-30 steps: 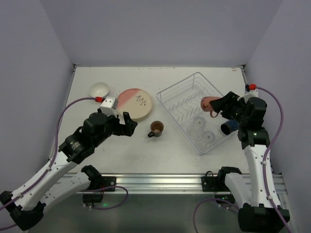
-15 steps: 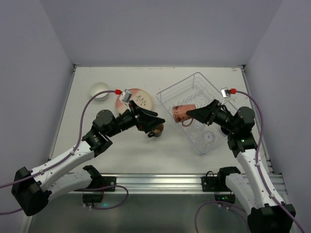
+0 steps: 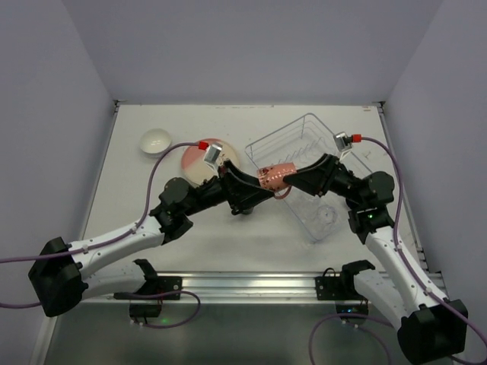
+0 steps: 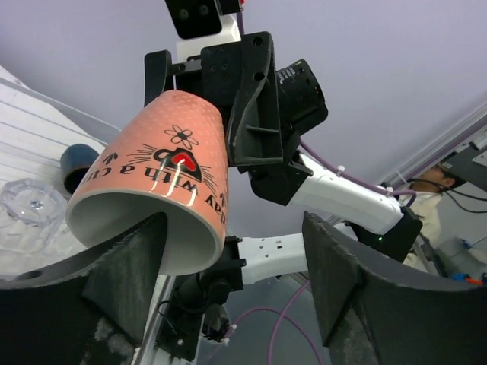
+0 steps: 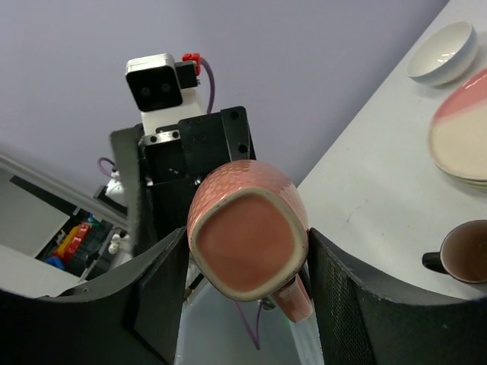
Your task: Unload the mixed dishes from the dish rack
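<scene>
Above the table, just left of the dish rack (image 3: 262,146), my right gripper (image 3: 293,181) is shut on the base end of the salmon cup (image 3: 274,176), which lies sideways with its mouth toward the left arm. My left gripper (image 3: 255,190) meets it from the left. It is open, with one finger (image 4: 129,266) inside the cup's mouth (image 4: 156,171) and the other standing well clear. The right wrist view shows the cup's bottom (image 5: 247,232) squeezed between both pads. A clear glass (image 3: 329,217) and a dark blue cup (image 4: 78,163) remain in the rack.
The brown cup (image 3: 243,207) stands on the table under my left gripper. A pink-and-cream plate (image 3: 194,161) lies behind the left arm. The small white bowl (image 3: 156,141) sits at the back left. Purple cables trail from both wrists.
My right arm carried the salmon cup left out of the rack. My left arm swung right to meet it, and its jaws have narrowed around the cup's rim.
</scene>
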You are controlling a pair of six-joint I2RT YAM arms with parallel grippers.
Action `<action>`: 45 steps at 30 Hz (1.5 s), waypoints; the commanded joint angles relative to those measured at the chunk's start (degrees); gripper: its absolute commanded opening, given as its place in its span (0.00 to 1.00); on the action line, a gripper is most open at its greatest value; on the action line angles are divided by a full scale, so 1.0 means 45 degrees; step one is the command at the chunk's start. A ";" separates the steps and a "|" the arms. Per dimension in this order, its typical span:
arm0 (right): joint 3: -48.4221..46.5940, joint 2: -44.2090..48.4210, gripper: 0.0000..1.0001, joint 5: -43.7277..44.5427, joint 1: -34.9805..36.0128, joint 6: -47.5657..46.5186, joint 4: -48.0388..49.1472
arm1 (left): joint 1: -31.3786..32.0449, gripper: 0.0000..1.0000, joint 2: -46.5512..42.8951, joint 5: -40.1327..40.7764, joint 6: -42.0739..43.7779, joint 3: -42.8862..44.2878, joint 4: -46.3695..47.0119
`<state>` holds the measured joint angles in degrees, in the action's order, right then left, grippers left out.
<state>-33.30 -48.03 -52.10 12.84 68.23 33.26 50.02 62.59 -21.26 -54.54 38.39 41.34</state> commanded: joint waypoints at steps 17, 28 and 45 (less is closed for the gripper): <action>0.0117 0.0847 0.99 0.0968 0.0624 -0.2939 -0.2071 | 0.0466 0.00 -0.0273 0.2550 0.1765 0.1272 -0.3580; -0.2814 0.2510 0.99 1.3150 0.0545 -0.8773 -1.3945 | 0.1966 0.00 -0.0709 0.5811 0.4796 0.5214 -1.5235; -0.4046 0.3466 0.99 1.6167 0.0545 -0.9009 -1.6394 | 0.4668 0.00 0.7672 0.6545 0.5752 0.8421 -1.9110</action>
<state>-49.80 -32.47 17.69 15.35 28.88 -38.74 72.29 94.80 11.99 -33.12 74.35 -44.91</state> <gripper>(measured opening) 0.990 0.144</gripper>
